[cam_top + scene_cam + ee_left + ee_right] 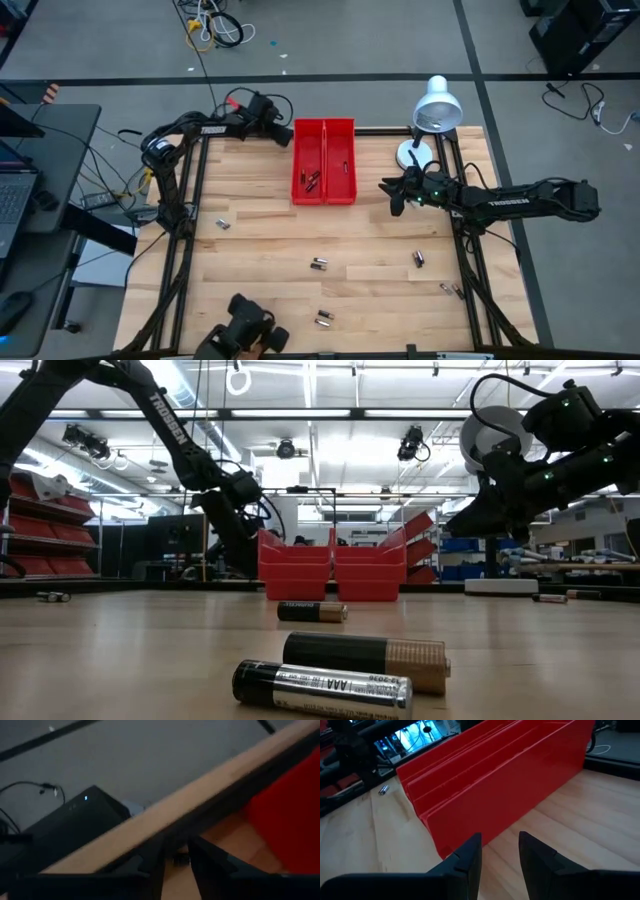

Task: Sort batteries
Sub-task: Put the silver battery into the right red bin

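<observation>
Bright ceiling glare, left wrist blurred

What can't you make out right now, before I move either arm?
- Left gripper, left wrist view: blurred, so whether something sits between its fingers is unclear.
- Batteries inside the red bin, high view: about four visible; low view: the bin walls hide them.
- Loose batteries, high view: too small to tell types.
- Right gripper: open, empty.

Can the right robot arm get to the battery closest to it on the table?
Probably yes. The right gripper, fingers open and empty, hovers beside the red bin; the nearest battery lies on bare wood with nothing between.
</observation>
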Available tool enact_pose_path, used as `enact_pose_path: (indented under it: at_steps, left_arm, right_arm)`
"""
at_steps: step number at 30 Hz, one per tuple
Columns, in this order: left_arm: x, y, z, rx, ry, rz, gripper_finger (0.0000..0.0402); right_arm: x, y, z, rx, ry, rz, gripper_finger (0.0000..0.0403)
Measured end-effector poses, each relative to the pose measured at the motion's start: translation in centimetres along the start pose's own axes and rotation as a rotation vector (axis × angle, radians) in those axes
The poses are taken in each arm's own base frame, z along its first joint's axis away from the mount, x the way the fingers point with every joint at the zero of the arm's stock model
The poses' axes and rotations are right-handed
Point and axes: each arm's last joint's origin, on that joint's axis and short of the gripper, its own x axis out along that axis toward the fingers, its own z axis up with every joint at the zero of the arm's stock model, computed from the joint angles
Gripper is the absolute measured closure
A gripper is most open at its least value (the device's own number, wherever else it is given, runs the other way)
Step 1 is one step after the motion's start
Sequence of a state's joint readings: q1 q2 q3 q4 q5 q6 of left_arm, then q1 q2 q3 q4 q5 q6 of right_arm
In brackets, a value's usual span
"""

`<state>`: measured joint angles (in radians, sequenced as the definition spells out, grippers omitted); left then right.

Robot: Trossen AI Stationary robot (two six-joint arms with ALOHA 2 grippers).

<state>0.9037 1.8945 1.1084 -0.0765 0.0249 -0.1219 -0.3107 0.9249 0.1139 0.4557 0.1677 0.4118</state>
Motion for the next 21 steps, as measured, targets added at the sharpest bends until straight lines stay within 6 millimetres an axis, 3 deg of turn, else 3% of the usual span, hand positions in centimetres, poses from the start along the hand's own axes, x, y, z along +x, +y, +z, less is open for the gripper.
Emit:
enact_pose_path:
  at_steps: [9, 15, 21]
  left_arm:
    - [0.0, -1.1, -0.2, 0.035, 0.005, -0.032, 0.0348]
    - [0.1, -1.0, -0.2, 0.035, -0.005, -0.02, 0.0355]
    - [0.8, -0.6, -1.8, 0.021, -0.033, -0.03, 0.0355]
  right_arm:
    - [0.0, 0.0, 0.1, 0.007, -0.009, 0.004, 0.0286]
    - [0.0, 0.1, 0.2, 0.02, -0.022, 0.01, 0.0286]
    - [0.0, 0.1, 0.3, 0.021, -0.027, 0.013, 0.0286]
